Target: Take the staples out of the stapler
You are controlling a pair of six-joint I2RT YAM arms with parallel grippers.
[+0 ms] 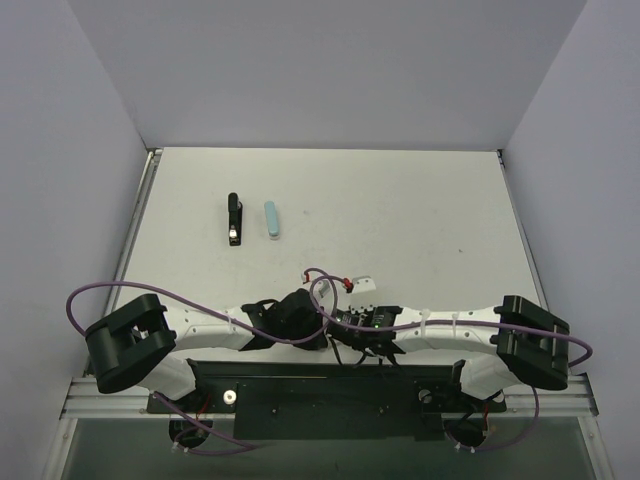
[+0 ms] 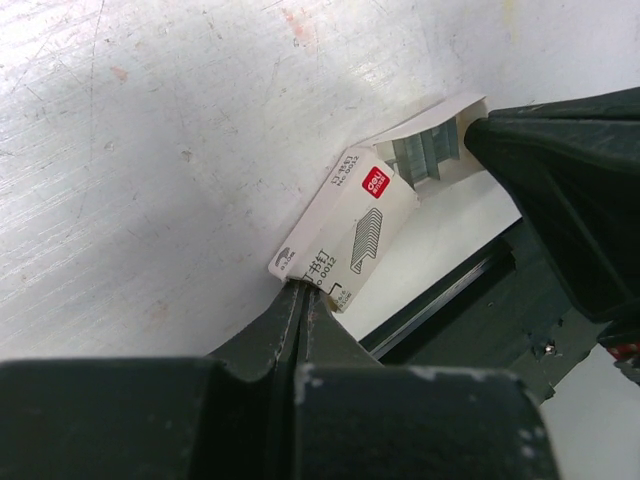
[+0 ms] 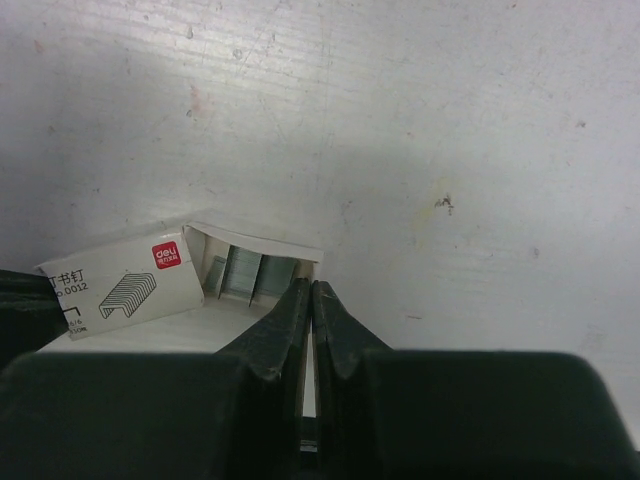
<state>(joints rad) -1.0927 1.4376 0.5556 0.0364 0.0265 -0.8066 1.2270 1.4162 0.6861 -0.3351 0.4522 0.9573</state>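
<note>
Box (image 2: 345,230) is pinched at one corner by the fully closed left gripper (image 2: 303,292). Right gripper (image 3: 311,292) is pressed closed at its flap end, grasp not discernible. Stapler (image 1: 233,220) is seen lying well apart on the worktop (image 1: 420,200).

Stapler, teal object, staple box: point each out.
stapler (image 1: 233,213), top external view, middle of its black body.
teal object (image 1: 270,220), top external view, its middle.
staple box (image 2: 352,228), left wrist view, printed side panel.

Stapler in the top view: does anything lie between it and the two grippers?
Nothing visible blocks it. Bare table separates the stapler from the left gripper and right gripper, both at the staple box. The blue piece beside the stapler borders that route.
</note>
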